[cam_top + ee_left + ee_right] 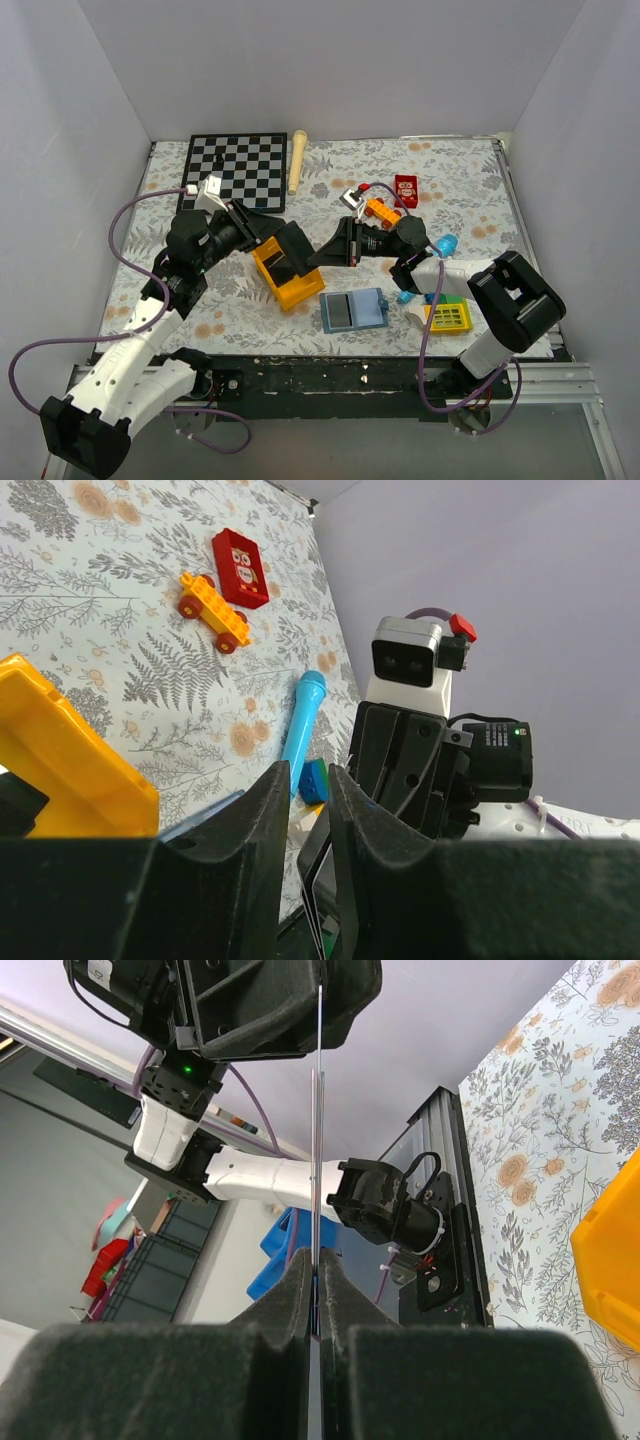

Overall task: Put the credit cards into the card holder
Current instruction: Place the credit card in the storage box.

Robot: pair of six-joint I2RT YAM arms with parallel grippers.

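From above, we see the card holder (354,310) lying open near the table's (225,300) near edge. Left wrist: the left gripper (308,780) has its fingers slightly apart. Right wrist: the right gripper (316,1270) pinches the credit cards (316,1160) edge-on, their far end reaching the left gripper.
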